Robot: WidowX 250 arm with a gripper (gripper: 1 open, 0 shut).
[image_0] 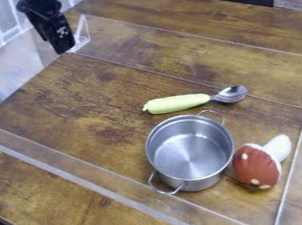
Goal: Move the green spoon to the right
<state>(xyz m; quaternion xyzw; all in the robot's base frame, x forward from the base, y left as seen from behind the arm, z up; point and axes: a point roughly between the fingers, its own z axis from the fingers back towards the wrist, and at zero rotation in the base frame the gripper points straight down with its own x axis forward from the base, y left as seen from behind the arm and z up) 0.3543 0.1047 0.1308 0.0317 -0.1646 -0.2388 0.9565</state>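
At far left my jaws (61, 41) hang over the tabletop (74, 112), seemingly open, holding nothing. Mid-scene lies the green spoon (193, 100), just beyond the steel pot (190, 151); a careless descent might nudge that pot.

The green spoon (193, 100) is seen lying on the wooden table (87, 111), just beyond the steel pot (190, 151). A mushroom toy (258, 163) is set beside the pot. The gripper (61, 41) is held well apart, upper left.
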